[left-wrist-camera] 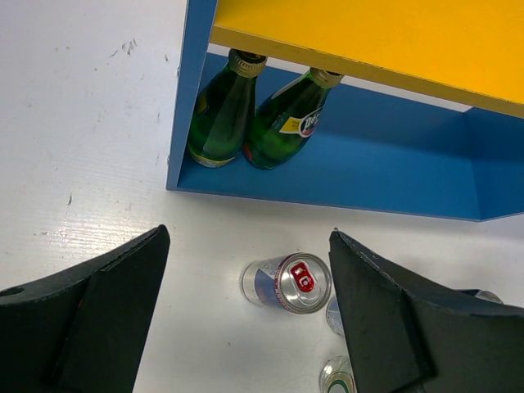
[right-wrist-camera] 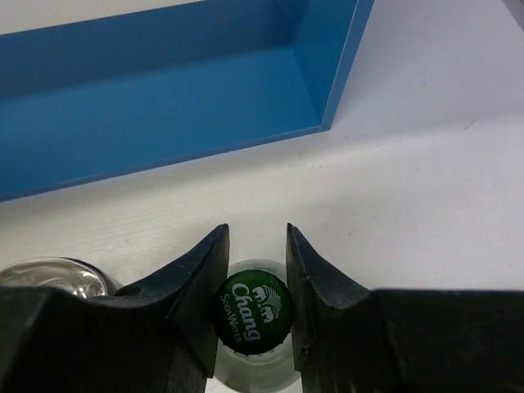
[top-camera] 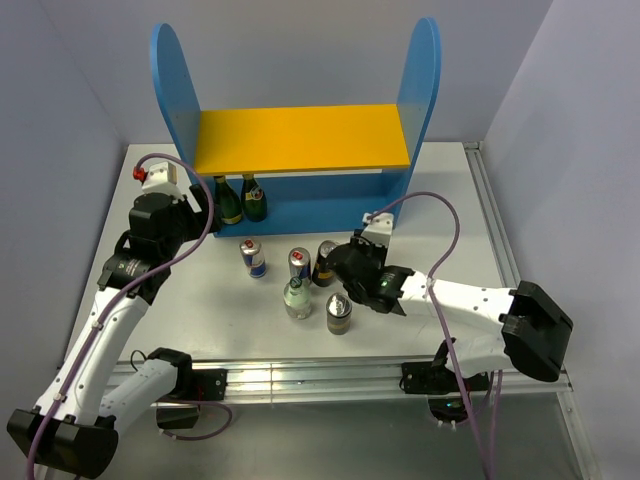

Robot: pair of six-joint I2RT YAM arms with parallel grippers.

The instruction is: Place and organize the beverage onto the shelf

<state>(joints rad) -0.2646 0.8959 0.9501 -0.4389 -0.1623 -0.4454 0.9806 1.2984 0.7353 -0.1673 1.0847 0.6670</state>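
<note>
The blue shelf [top-camera: 420,90] has a yellow upper board [top-camera: 300,140]. Two green bottles [top-camera: 241,199] stand at the left of its lower level and also show in the left wrist view [left-wrist-camera: 246,123]. On the table stand two blue-and-silver cans [top-camera: 253,258] [top-camera: 298,265], two black-and-gold cans [top-camera: 323,262] [top-camera: 339,313] and a clear bottle [top-camera: 297,298]. My right gripper [right-wrist-camera: 256,229] [top-camera: 342,268] is shut on the green cap of another clear bottle [right-wrist-camera: 254,311], which is hidden under it in the top view. My left gripper [left-wrist-camera: 250,237] is open and empty above a blue-and-silver can [left-wrist-camera: 288,282].
The lower level's right part [right-wrist-camera: 164,90] holds nothing. A can top [right-wrist-camera: 49,278] sits just left of my right fingers. The shelf's right panel [right-wrist-camera: 336,65] stands ahead of the right gripper. Table rails run along the near edge [top-camera: 300,375].
</note>
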